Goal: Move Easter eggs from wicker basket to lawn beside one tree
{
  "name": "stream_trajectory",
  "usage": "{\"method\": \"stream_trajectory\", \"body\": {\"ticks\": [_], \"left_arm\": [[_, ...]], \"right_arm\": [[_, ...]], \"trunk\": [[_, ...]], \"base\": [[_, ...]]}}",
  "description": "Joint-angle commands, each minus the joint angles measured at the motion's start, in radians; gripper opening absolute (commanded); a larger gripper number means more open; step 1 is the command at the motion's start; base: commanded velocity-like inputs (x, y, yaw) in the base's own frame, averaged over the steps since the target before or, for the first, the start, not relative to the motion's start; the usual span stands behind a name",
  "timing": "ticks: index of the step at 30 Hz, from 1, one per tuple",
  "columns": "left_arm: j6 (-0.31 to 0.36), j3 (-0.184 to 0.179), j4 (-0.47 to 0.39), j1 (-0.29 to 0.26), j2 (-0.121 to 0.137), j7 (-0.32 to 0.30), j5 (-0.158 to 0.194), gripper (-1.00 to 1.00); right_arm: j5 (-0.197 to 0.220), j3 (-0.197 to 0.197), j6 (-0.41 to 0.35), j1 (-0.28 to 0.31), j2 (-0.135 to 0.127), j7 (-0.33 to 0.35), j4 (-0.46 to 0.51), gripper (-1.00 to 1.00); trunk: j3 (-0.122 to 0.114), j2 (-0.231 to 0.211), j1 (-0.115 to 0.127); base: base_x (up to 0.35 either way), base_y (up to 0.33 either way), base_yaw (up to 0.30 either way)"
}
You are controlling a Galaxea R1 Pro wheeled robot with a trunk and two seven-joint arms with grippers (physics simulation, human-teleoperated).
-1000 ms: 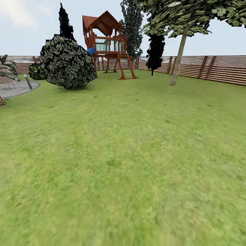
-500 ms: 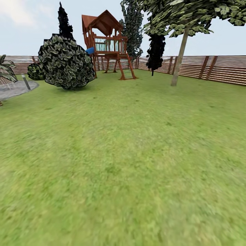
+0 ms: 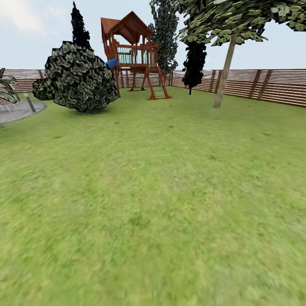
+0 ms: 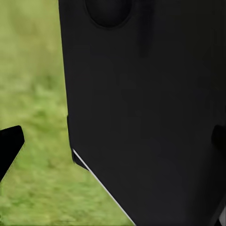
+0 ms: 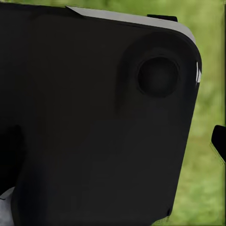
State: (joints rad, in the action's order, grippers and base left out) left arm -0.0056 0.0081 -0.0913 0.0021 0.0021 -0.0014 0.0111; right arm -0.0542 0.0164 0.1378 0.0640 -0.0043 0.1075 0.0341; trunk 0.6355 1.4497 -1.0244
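Green lawn (image 3: 161, 204), grey-trunked tree (image 3: 224, 72) near slatted fence (image 3: 272, 87).

Obstructed and unresolved items

The short green lawn (image 3: 153, 221) is blurred in the near ground of the head view, with no blade detail. The pale-trunked tree (image 3: 224, 72) has its dark green canopy cut by the top edge. The grey paved patch (image 3: 17, 111) and a palm-like plant (image 3: 6, 87) are cut by the left edge. A large black robot body panel (image 4: 146, 108) hides most of the left wrist view; a similar black panel (image 5: 94, 117) hides most of the right wrist view.
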Motion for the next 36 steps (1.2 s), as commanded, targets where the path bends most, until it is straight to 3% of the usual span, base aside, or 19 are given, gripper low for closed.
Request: {"method": "stream_trajectory", "body": {"ticks": [1, 36], "left_arm": [[-0.001, 0.001, -0.001, 0.000, 0.000, 0.000, 0.001, 1.00], [-0.001, 0.001, -0.001, 0.000, 0.001, 0.000, 0.001, 1.00]], "right_arm": [[-0.006, 0.001, 0.003, 0.000, 0.000, 0.001, -0.001, 1.00], [-0.006, 0.000, 0.003, 0.000, 0.000, 0.001, -0.001, 1.00]], "trunk": [[0.001, 0.000, -0.001], [0.001, 0.000, -0.001]], "base": [[0.320, 0.000, 0.000], [0.320, 0.000, 0.000]]}}
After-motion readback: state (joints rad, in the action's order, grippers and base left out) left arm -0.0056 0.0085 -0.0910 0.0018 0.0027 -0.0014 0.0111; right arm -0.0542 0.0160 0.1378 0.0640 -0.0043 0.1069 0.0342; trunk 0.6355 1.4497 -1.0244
